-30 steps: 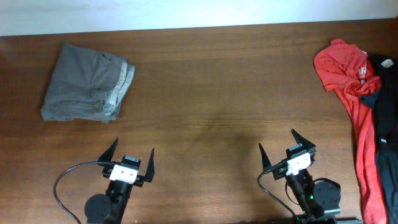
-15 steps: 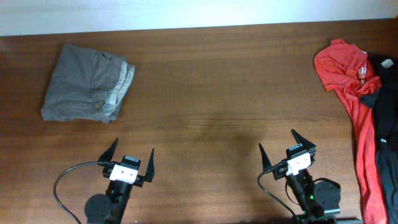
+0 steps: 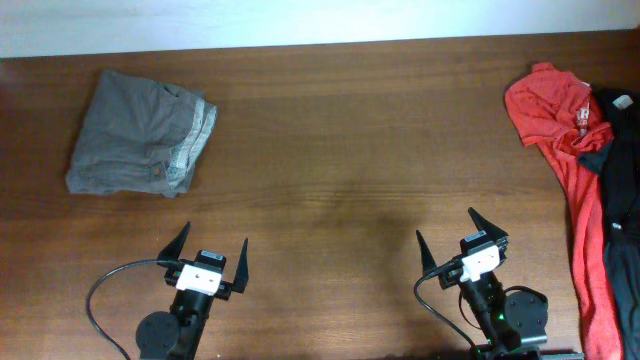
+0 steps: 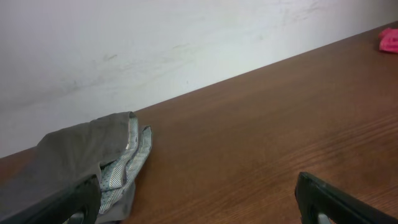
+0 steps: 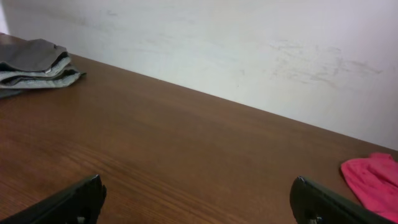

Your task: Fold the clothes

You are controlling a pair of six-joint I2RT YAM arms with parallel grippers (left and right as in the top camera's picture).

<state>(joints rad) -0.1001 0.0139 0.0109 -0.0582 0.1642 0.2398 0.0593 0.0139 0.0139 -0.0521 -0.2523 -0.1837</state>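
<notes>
The clothes [image 3: 140, 135], grey-olive shorts, lie folded into a compact bundle at the far left of the table, paler lining showing along their right edge. The left wrist view has the clothes [image 4: 81, 155] at its lower left, and the right wrist view shows the clothes [image 5: 34, 62] far off at the upper left. My left gripper [image 3: 211, 250] stands open near the front edge, well short of the shorts, nothing between its fingers. My right gripper [image 3: 455, 238] is open too, at the front right, empty.
A red garment [image 3: 560, 130] lies crumpled at the table's right edge, with a black garment [image 3: 622, 150] beside it. A white wall [image 4: 186, 37] runs along the table's far edge. Black cables loop by each arm's base.
</notes>
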